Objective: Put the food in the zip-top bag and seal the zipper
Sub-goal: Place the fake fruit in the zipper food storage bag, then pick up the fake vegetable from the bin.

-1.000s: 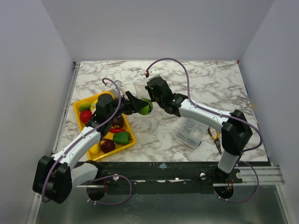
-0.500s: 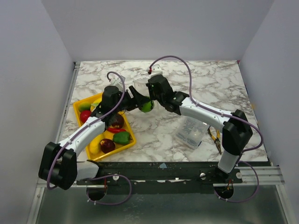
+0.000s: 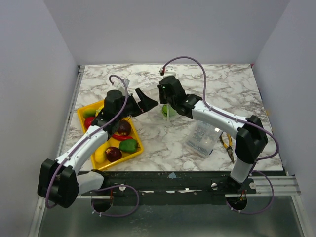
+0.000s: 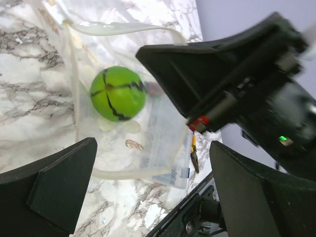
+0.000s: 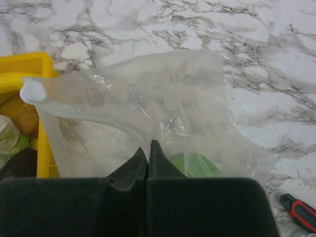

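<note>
Marble counter (image 3: 222,84): ball (image 4: 117,93) has just dropped into the bag (image 5: 163,94); left claw (image 3: 147,100) gapes empty, right claw (image 5: 148,148) pinches the bag's edge. One piece in.

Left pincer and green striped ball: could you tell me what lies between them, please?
Only the open mouth of the clear bag: its pale zipper strip curves between the open left pincer and the ball, in the left wrist view.
</note>
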Tool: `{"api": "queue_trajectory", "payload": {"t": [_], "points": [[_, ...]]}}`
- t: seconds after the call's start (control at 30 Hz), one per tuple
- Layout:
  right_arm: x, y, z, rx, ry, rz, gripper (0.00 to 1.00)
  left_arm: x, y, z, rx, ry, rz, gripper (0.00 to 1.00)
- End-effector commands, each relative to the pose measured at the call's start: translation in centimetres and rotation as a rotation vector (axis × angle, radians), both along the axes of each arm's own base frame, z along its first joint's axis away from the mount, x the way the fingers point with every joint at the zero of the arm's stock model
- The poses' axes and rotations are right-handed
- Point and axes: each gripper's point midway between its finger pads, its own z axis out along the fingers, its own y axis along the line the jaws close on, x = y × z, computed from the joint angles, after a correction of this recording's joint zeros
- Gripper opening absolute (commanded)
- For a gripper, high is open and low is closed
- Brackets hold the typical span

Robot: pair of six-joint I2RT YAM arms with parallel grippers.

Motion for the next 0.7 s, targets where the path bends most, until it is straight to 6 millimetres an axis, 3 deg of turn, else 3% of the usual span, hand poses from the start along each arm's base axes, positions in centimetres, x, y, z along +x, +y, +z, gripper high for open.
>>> {"api": "queue_trajectory", "payload": {"t": [0.0, 0.13, 0.23, 0.6, 0.67], "points": [[-0.2, -0.3, 0.5, 0.025, 0.015, 0.005, 0.01, -1.6, 0.9, 1.8, 0.034, -0.093, -0.019, 0.99], [-0.2, -0.7, 0.1, 0.021, 0.025, 0.000, 0.00, -2.5, 2.8, 1.3, 0.142, -0.126, 0.006, 0.99], [-0.3, -1.0, -0.2, 0.016, 0.029, -0.005, 0.01, -2.8, 5.3, 0.3, 0.287, -0.145, 0.059, 0.99], [0.0, -1.6, -1.1, 0.007, 0.041, -0.008, 0.01, -3.8, 19.8, -4.3, 0.891, 0.019, 0.494, 0.99], [0.0, -1.5, -1.3, 0.007, 0.045, -0.005, 0.01, -3.9, 21.3, -5.2, 0.944, 0.089, 0.539, 0.99]]}}
